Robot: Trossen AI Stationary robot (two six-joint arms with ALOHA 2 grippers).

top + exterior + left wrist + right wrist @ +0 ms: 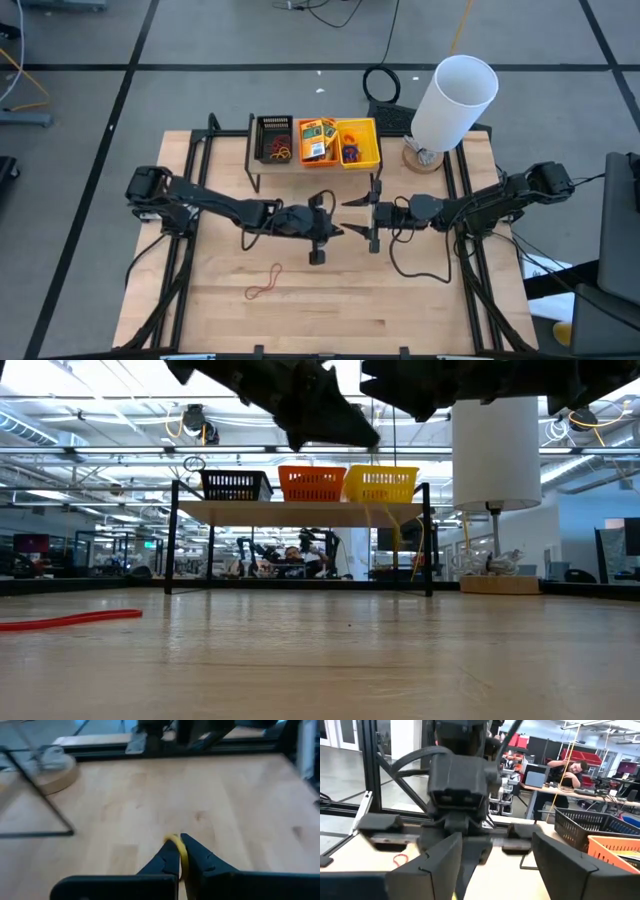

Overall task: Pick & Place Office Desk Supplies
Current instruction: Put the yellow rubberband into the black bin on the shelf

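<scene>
High view, one red band (pixel 264 289) on table, three bins (pixel 314 141), left end effector (pixel 338 231) clenched on yellow band (pixel 178 850); right end effector (pixel 362 203) released

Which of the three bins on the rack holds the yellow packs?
The orange bin, the middle one; the black bin and yellow bin hold only rubber bands.

Right pincer (pixel 492 865) with dark fingers spread wide, left arm's black pincer (pixel 465 845) close between them, thin red rubber-band loop (pixel 400 859) on the pale wooden worktop (pixel 350 855), black mesh bin (pixel 592 822) and orange mesh bin (pixel 615 847) beside
</scene>
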